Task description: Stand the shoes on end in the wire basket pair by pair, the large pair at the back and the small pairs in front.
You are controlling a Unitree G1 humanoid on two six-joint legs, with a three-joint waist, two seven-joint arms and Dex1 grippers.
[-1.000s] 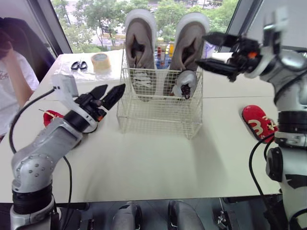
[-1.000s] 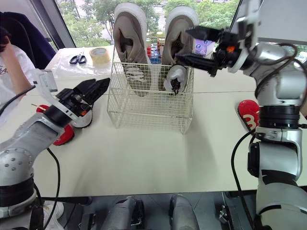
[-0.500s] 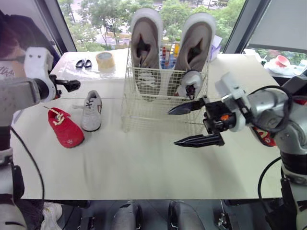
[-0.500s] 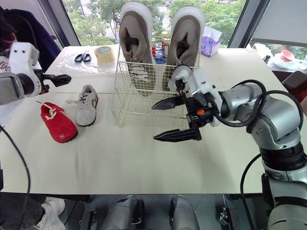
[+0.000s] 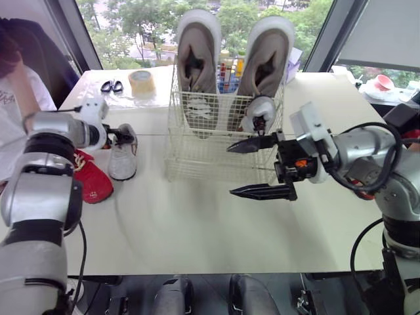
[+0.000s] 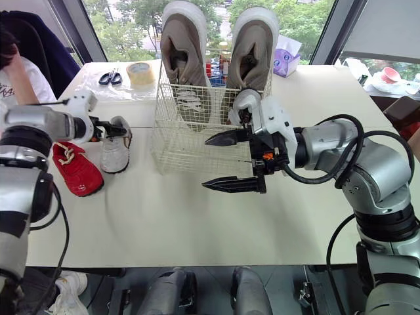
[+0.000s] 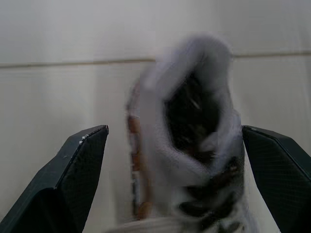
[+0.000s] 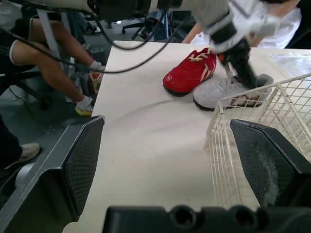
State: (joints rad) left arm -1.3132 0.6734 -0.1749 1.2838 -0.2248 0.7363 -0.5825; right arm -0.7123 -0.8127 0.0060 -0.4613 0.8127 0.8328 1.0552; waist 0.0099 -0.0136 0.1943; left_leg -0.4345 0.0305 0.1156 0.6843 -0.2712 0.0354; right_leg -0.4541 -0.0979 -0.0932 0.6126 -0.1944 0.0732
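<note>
Left end effector [image 6: 113,128] spread apart, fingers either side of small white shoe [image 5: 123,155] lying on counter [image 5: 197,226] beside red shoe [image 5: 94,182]. Right end effector [image 5: 231,169] gaping wide before wire basket [image 5: 197,161] holding upright large pair [image 5: 197,59] at back

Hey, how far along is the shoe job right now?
Done: both large shoes stand at the back of the basket, with one small grey shoe upright in front. In hand: the open left end effector straddles the second grey shoe on the table, not yet gripping. The right end effector hovers open and empty before the basket. Left: that grey shoe and both red shoes.
</note>
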